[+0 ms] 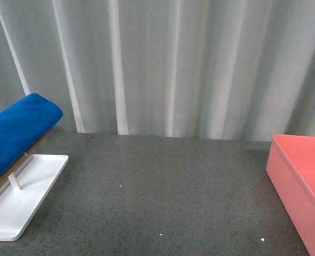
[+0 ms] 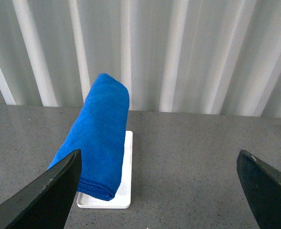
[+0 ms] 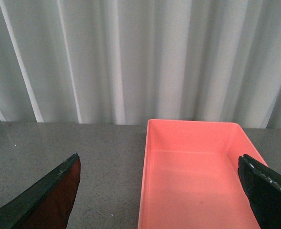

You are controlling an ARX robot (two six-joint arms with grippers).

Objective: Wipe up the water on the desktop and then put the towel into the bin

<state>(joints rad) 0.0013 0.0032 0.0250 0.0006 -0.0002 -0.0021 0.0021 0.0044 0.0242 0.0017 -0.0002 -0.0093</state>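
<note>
**A:** Front view: we see the towel (image 1: 13, 136) at the left edge, draped over the wooden rail (image 1: 37, 145) of a white tray (image 1: 26, 200) in the lower left. The desktop (image 1: 163, 186) fills the lower half. The bin (image 1: 301, 176) sits at the right edge, cut off by the frame.

**B:** Agreed. There's a pale curtain (image 1: 173, 64) across the upper half. We put towel and bin well apart, with bare desktop between.

**A:** Left wrist view: the left gripper (image 2: 158, 160) has its jaws spread wide, gripping nothing. The towel hangs over the tray just beyond one finger, its lower end reaching the tray floor.

**B:** Right wrist view: the right gripper (image 3: 159, 160) is also spread wide, gripping nothing. We see the bin straight ahead of it on the desktop, open top facing us, curtain behind.
</note>
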